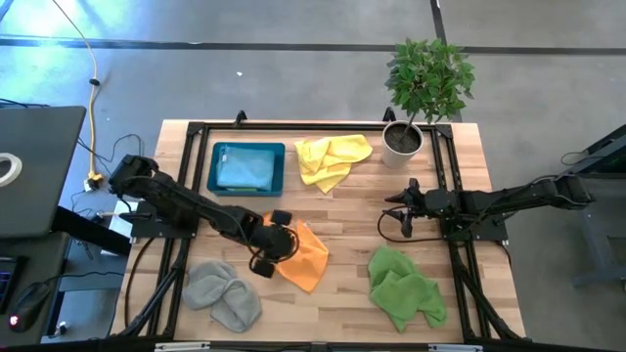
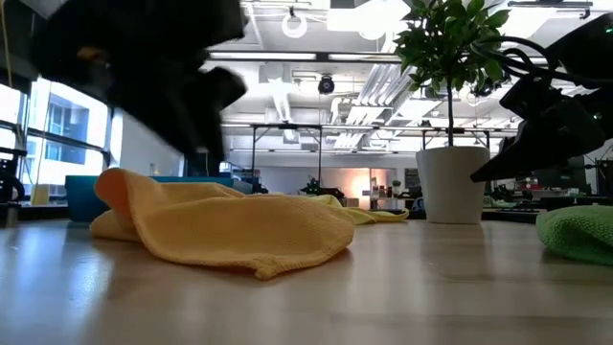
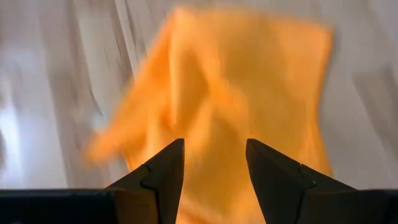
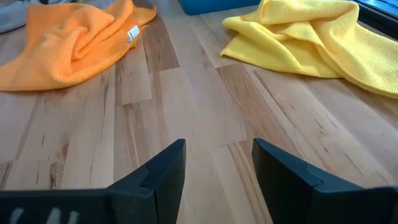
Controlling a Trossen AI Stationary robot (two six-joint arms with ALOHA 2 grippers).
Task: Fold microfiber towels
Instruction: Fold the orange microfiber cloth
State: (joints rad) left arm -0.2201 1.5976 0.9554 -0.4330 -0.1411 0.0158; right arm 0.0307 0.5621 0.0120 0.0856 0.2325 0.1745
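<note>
Wooden table (image 1: 342, 210), seen from above. Near edge: grey towel (image 1: 223, 293) at left and green towel (image 1: 403, 288) at right, with bare boards between them. Centre: orange towel (image 1: 305, 256), crumpled and loosely doubled over, lying directly under the left gripper (image 1: 274, 246), whose fingers are spread above the cloth. Open boards separate it from the right gripper (image 1: 405, 217), fingers parted and empty. Far side: teal tray (image 1: 246, 168) containing a light blue towel (image 1: 245, 166), rumpled yellow towel (image 1: 333, 159), potted plant (image 1: 423, 93).
</note>
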